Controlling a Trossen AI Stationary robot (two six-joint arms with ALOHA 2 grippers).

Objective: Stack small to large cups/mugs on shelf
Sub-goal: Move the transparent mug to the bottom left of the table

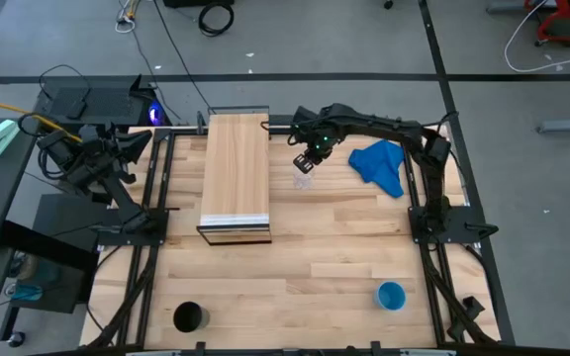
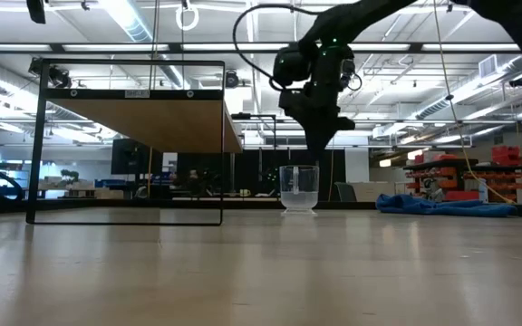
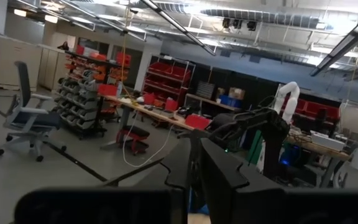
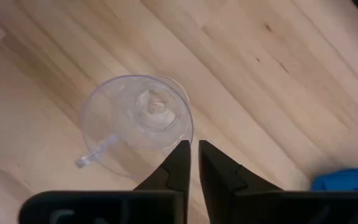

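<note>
The clear glass cup stands upright on the butcher-block tabletop, between the light-wood shelf and the blue cloth, apart from both. The right gripper hangs just above its rim, fingers nearly together, a thin gap between them, holding nothing. The blue cup and black cup sit near the front edge. The left gripper, parked off-table, looks closed. Beyond: grey floor, workshop shelving, ceiling lights.

Crumpled blue cloth on wooden tabletop, office chair, red bins
</note>
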